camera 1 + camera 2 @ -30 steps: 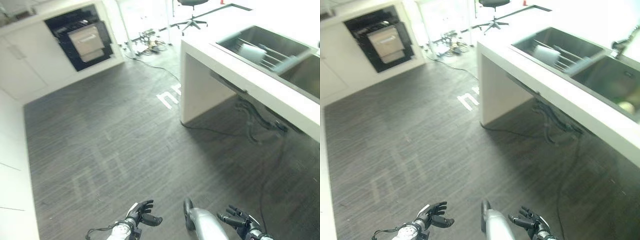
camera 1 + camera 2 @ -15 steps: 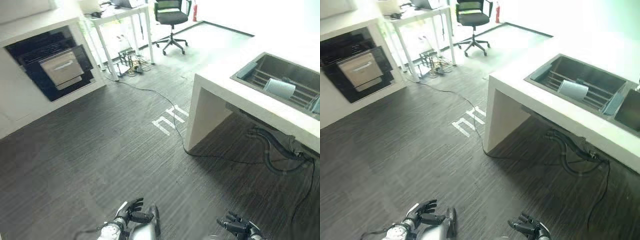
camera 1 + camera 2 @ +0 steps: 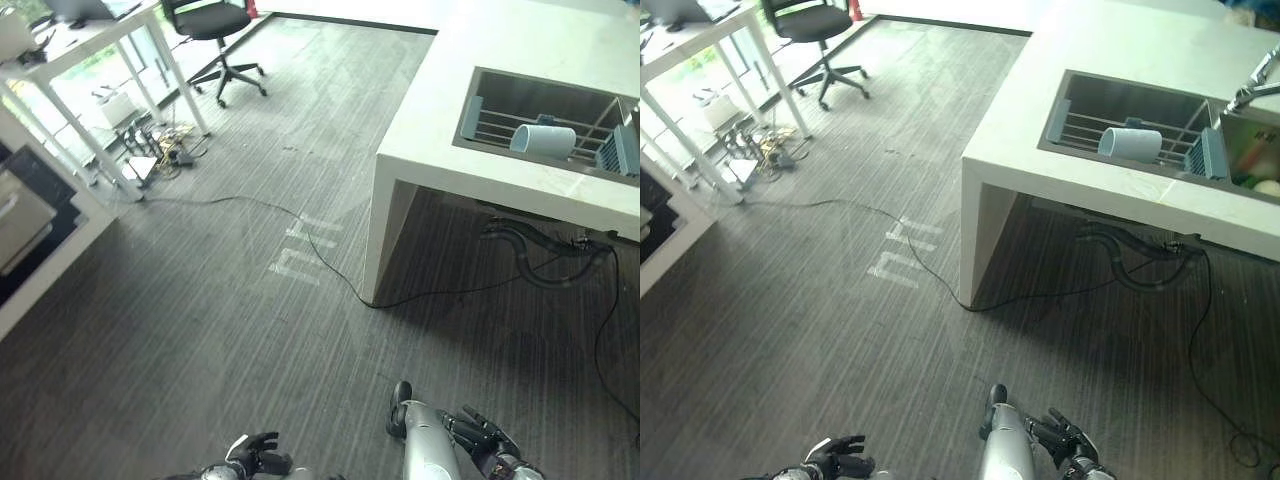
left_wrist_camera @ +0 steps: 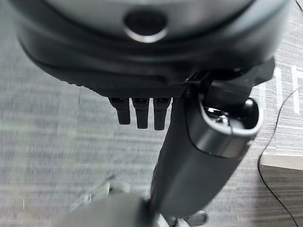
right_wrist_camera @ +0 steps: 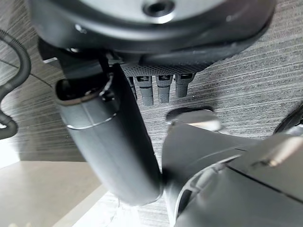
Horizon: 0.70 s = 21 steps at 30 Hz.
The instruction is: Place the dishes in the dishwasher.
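One cup lying in sink rack, both hands empty

Office chair far back, beside a white desk w/ cables under it. White markings on the grey floor. Black cable runs across.

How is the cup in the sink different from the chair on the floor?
The cup is pale and lies on its side on the rack in the sink; the chair is black and stands upright on the floor. The cup looks far smaller than the chair. Neither one is touched by a hand.
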{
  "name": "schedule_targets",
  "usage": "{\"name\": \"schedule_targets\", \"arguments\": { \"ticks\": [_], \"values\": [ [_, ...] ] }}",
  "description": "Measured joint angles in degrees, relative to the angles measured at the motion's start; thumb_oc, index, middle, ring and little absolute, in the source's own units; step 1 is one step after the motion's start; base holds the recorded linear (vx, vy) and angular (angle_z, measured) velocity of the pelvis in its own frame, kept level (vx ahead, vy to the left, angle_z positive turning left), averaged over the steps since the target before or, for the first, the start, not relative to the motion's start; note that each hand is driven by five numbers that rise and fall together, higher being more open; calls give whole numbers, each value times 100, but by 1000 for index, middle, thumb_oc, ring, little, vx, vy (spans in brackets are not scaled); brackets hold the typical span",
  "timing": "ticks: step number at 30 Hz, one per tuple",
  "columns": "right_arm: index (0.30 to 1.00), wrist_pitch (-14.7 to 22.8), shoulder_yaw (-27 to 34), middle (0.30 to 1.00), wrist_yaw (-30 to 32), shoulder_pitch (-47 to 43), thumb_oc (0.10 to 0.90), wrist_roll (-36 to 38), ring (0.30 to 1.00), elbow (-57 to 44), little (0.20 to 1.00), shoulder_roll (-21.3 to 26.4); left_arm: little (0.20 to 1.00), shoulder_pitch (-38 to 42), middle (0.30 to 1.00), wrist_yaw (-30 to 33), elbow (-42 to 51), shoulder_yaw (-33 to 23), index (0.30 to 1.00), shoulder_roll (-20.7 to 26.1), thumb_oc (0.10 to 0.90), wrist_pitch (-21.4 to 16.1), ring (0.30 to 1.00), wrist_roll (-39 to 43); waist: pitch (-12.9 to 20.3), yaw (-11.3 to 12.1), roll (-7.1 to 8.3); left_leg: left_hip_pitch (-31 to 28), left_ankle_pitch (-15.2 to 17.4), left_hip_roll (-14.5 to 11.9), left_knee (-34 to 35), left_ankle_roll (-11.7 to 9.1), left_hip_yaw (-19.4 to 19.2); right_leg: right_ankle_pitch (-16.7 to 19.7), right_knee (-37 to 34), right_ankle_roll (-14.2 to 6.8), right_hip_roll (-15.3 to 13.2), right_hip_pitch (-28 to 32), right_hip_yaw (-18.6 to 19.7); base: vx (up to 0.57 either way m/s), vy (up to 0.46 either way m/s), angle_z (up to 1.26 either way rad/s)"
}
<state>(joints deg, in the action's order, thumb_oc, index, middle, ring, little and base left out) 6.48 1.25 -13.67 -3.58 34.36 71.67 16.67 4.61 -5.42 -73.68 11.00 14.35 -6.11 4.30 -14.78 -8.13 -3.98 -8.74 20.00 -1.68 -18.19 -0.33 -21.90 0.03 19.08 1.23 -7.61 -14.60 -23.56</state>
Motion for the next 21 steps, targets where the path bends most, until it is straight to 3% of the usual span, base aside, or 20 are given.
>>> {"name": "schedule_targets", "arguments": {
  "ticks": [2, 3, 4, 5, 6, 7, 8, 9, 10, 11, 12, 13, 14, 15, 16, 17, 18, 19, 20, 21],
  "values": [
    [900, -45, -3, 900, 21, 184, 800, -58, 900, 167, 900, 2, 900, -50, 900, 30, 30, -183, 900, -118, 800, -41, 900, 167, -12, 11, 89, -212, -424, 95, -227, -702, 16, -217, -100, 539, 9, 444, 314, 335, -336, -7],
    [900, -45, -20, 900, 21, 285, 800, -67, 900, 240, 900, 10, 900, -192, 900, 42, 47, -224, 900, -226, 800, -90, 900, 242, 106, 78, 191, -201, -888, 171, -573, -832, 81, -272, -174, 442, -93, 619, 548, 293, -305, -49],
    [900, -39, -85, 900, 18, 376, 800, -98, 900, 241, 900, 19, 900, -320, 900, 29, 44, -200, 900, -274, 800, -153, 900, 338, 213, 144, 328, -63, -1460, 239, -1019, -875, 95, -392, -200, 341, -175, 766, 753, 208, -334, -95],
    [900, -35, -116, 900, -19, 352, 800, -173, 900, 242, 900, 70, 900, -356, 900, 15, 52, -360, 900, -343, 800, -197, 900, 501, 217, 266, 340, 11, -2118, 331, -1341, -704, 165, -511, 289, 490, -112, 611, 893, 149, -326, -137],
    [900, 11, -172, 900, -24, 274, 800, -228, 900, 215, 900, 138, 900, -479, 900, 83, 17, -556, 900, -316, 800, -201, 900, 626, 270, 275, 251, 208, -2397, 215, -1818, -726, 261, -821, 437, 366, 182, 491, 835, 107, -248, -140],
    [900, 89, -228, 900, -58, 273, 800, -239, 900, 82, 900, 34, 900, -578, 900, 86, -34, -823, 900, -150, 800, -172, 900, 765, 398, 221, 510, 802, -2704, 80, -2833, -629, 355, -688, -337, 876, 384, 745, 960, 212, -105, -78],
    [900, 95, -202, 900, -16, 256, 800, -240, 900, 108, 900, 43, 900, -426, 900, 131, 24, -851, 900, -82, 800, -154, 900, 839, 342, 280, 380, 1439, -2196, -217, -3571, -402, 610, -761, -331, 1025, 600, 824, 940, 271, 12, -47],
    [900, 78, -228, 900, 18, 111, 800, -259, 900, 215, 900, 9, 900, -272, 900, 77, 163, -783, 900, 23, 800, -212, 900, 857, 263, 506, 519, 2155, -1708, 30, -3701, -108, 1124, -782, -298, 861, 677, 864, 1121, 424, 76, -71],
    [900, 60, -303, 900, 20, -69, 800, -274, 900, 325, 900, 8, 900, -183, 900, 49, 233, -794, 900, 37, 800, -314, 900, 902, 162, 756, 697, 2402, -1422, 709, -2752, -135, 1839, -771, -404, 836, 679, 990, 1477, 455, 98, -149],
    [900, 41, -383, 900, -17, -219, 800, -293, 900, 384, 900, 6, 900, -131, 900, 13, 222, -774, 900, 40, 800, -366, 900, 878, 115, 988, 760, 2535, -1348, 1128, -1570, -138, 2240, -761, -624, 781, 763, 1257, 1873, 439, 94, -168],
    [900, 53, -381, 900, -65, -383, 800, -291, 900, 340, 900, -5, 900, -160, 900, -9, 90, -653, 900, 49, 800, -297, 900, 833, 85, 1001, 678, 2594, -1492, 1184, -329, -118, 2237, -838, -897, 679, 895, 1618, 2043, 336, 73, -160],
    [900, 81, -371, 900, -89, -458, 800, -292, 900, 275, 900, 12, 900, -189, 900, -22, -30, -625, 900, 3, 800, -270, 900, 840, 34, 984, 571, 2599, -1816, 1157, 849, -273, 2215, -921, -967, 777, 1029, 1861, 2214, 238, 87, -100],
    [900, 96, -366, 900, -91, -468, 800, -293, 900, 234, 900, 54, 900, -176, 900, -27, -66, -624, 900, -43, 800, -251, 900, 842, -18, 974, 444, 2773, -1987, 1103, 1098, -440, 2244, -922, -973, 821, 1143, 1982, 2269, 212, 125, -93],
    [900, 148, -354, 900, -61, -437, 800, -297, 900, 254, 900, 114, 900, -181, 900, -26, -22, -620, 900, -121, 800, -247, 900, 841, -100, 986, 224, 3416, -2144, 964, 693, -593, 2211, -1106, -906, 813, 1346, 2235, 2388, 195, 135, -78],
    [900, 146, -369, 900, -59, -389, 800, -344, 900, 262, 900, 127, 900, -216, 900, -27, -11, -647, 900, -150, 800, -222, 900, 842, -75, 1008, 159, 3647, -2229, 921, 409, -467, 2114, -1229, -904, 783, 1355, 2367, 2467, 201, 108, -102],
    [900, 115, -419, 900, -50, -387, 800, -421, 900, 307, 900, 113, 900, -335, 900, -10, -14, -673, 900, -170, 800, -147, 900, 884, -61, 1078, 299, 3630, -2261, 868, 118, -63, 1868, -1354, -968, 678, 1244, 2482, 2487, 220, 77, -106],
    [900, 73, -461, 900, -23, -336, 800, -465, 900, 368, 900, 110, 900, -462, 900, -1, -22, -681, 900, -199, 800, -100, 900, 892, -5, 1110, 265, 3237, -2153, 834, 77, 136, 1838, -1471, -957, 470, 1215, 2640, 2506, 241, 55, -129],
    [900, 14, -483, 900, -2, -194, 800, -487, 900, 395, 900, 118, 900, -725, 900, -5, -15, -680, 900, -240, 800, -23, 900, 898, 87, 1110, 109, 2374, -2233, 611, 682, 569, 2101, -1672, -652, 50, 1367, 2725, 2408, 231, 39, -94],
    [900, 11, -467, 900, 58, -126, 800, -502, 900, 453, 900, -42, 900, -750, 900, 53, -62, -693, 900, -152, 800, 47, 900, 900, 44, 1047, 373, 2112, -2540, 746, 824, 802, 2006, -1978, -257, -234, 1156, 2745, 2250, 238, 6, -87],
    [900, -7, -488, 900, 42, -94, 800, -514, 900, 489, 900, -200, 900, -725, 900, 146, -61, -852, 900, -72, 800, 71, 900, 892, 88, 1023, 598, 1856, -2443, 795, 977, 925, 1851, -2182, -3, -420, 905, 2495, 1996, 204, -67, -41]
  ]
}}
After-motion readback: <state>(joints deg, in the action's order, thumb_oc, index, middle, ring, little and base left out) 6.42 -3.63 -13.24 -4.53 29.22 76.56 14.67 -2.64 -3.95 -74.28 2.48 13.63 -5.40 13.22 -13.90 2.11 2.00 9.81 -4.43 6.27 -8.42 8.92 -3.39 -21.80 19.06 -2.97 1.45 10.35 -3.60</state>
